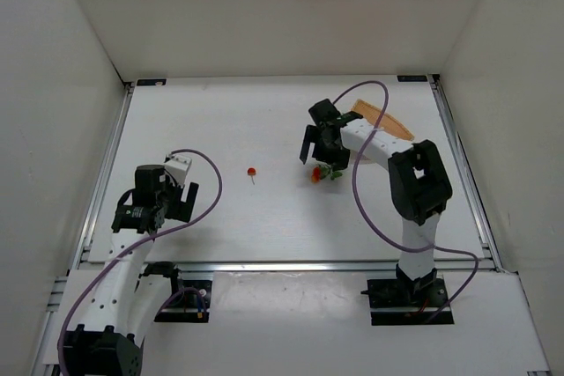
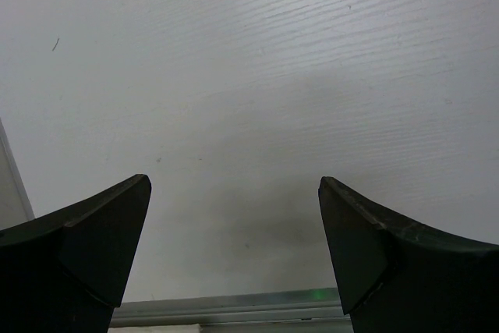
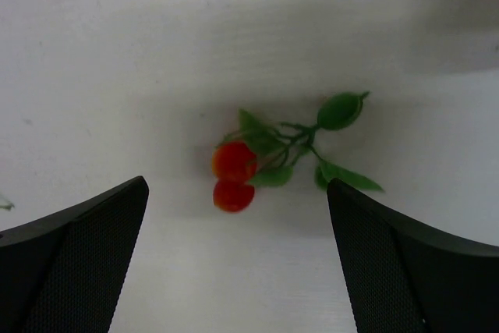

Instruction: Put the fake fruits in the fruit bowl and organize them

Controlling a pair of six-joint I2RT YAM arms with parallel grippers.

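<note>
Left gripper (image 2: 234,185) and right gripper (image 3: 238,185) gape wide, empty. One leafy red-orange berry sprig (image 3: 234,163), apparently two-berried; one red cherry ball (image 1: 251,171); one tan woven bowl (image 1: 381,119).

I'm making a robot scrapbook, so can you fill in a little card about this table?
Cherry: loose on the table, near the middle
Berry sprig: on the table, below the right pincer
Bowl: far right, partly behind the right arm, no fruit on the part that shows
Left pincer: open, over bare table
Right pincer: open, holding nothing
</note>
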